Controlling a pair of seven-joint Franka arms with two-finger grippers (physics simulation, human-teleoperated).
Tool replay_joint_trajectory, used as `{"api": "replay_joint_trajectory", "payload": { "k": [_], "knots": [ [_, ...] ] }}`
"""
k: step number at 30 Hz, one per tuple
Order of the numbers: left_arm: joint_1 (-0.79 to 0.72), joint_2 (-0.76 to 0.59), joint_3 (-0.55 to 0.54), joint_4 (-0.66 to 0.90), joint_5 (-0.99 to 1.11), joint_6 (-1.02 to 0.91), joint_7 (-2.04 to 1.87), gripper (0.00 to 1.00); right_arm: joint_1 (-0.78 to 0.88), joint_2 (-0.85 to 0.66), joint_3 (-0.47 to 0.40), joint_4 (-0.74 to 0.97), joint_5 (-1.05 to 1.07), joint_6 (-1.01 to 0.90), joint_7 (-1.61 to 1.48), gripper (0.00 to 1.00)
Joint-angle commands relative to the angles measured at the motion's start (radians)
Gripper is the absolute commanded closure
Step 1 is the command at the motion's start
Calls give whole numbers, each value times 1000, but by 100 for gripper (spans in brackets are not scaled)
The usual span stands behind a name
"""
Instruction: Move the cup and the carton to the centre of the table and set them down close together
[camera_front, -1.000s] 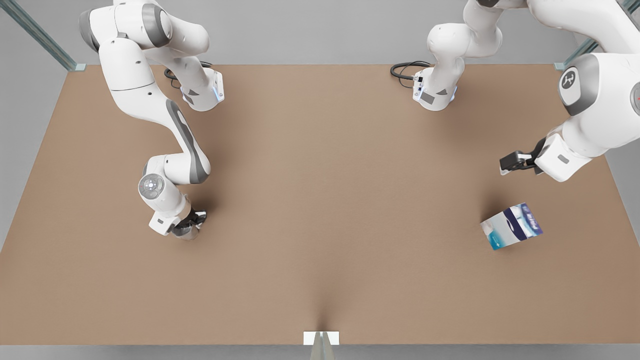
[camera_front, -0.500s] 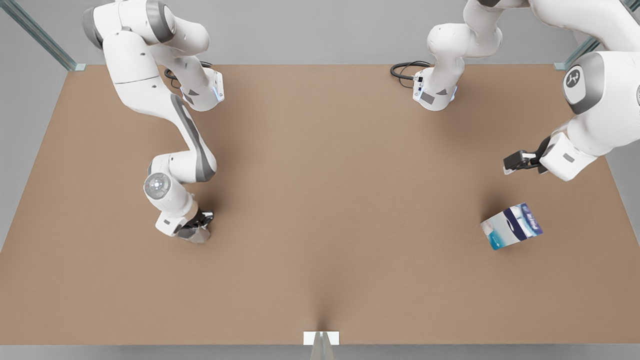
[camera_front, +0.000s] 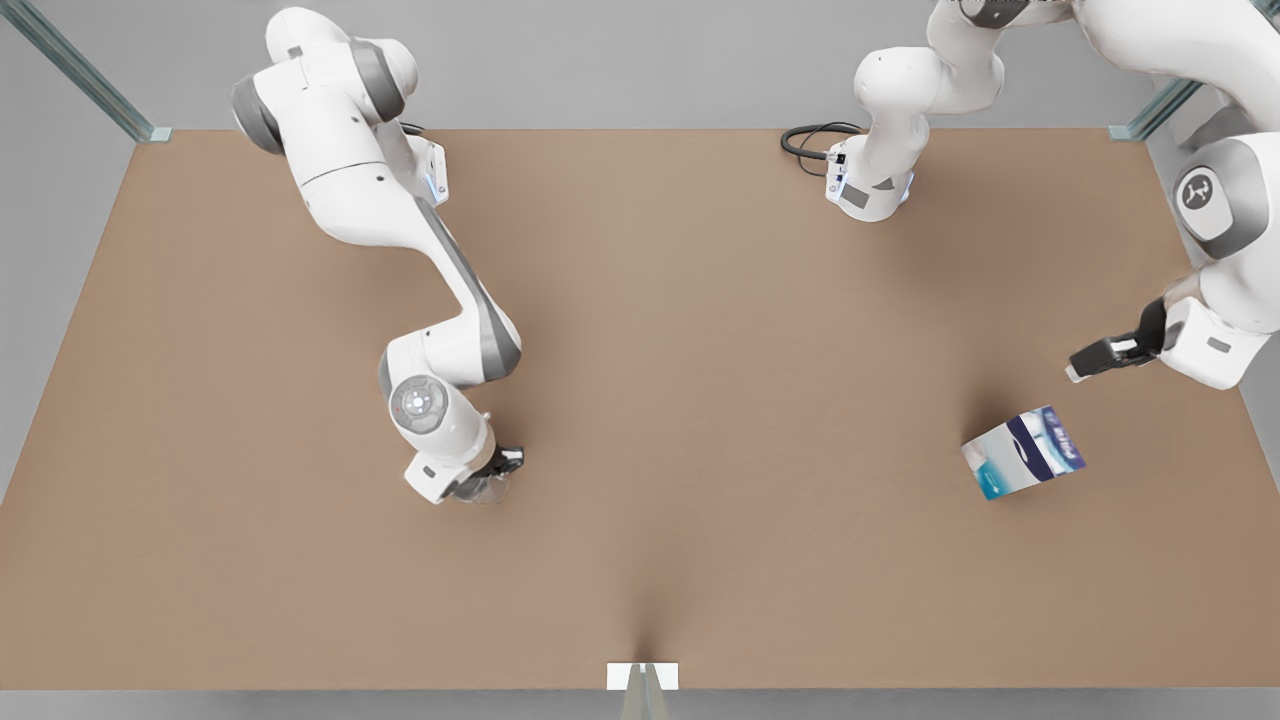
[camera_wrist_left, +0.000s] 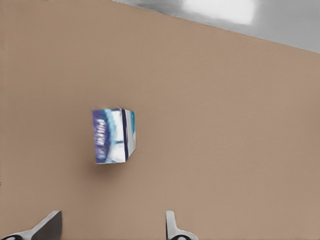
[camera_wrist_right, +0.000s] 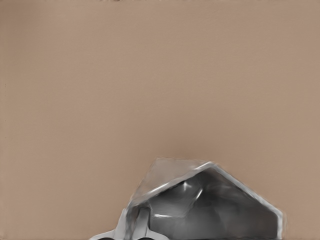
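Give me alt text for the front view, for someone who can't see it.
Two white robot arms work over a brown table: the right gripper, left of centre in this view, holds a small silvery cup, while the left gripper hovers open near the view's right edge, above a blue-and-white carton lying on the table.

**Lighting and picture quality**

Bright, even, diffuse light from above. Soft blurred shadows on table (camera_front: 640, 420) beneath both arms and beside carton (camera_front: 1023, 452). Darker streak at near edge centre. Carton print smeared in left wrist view. Cup (camera_wrist_right: 205, 205) soft-edged with faint glints. Pale glare patch beyond table edge.
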Motion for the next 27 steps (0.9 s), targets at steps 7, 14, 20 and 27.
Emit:
{"api": "replay_joint_trajectory", "payload": {
  "k": [7, 14, 20, 27],
  "knots": [
    [-14, 9, 2, -187, 3, 259, -72, 0, 95, 184, -28, 242, -8, -1, 77, 79],
    [48, 110, 6, -187, 3, 304, -55, 0, 152, 316, -45, 407, -8, 17, 141, 79],
    [71, 185, 6, -187, 2, 356, -57, 0, 198, 407, -38, 502, -6, 36, 189, 79],
    [78, 211, 6, -224, 2, 359, -69, 0, 216, 410, -38, 503, -6, 42, 189, 34]
  ]
}}
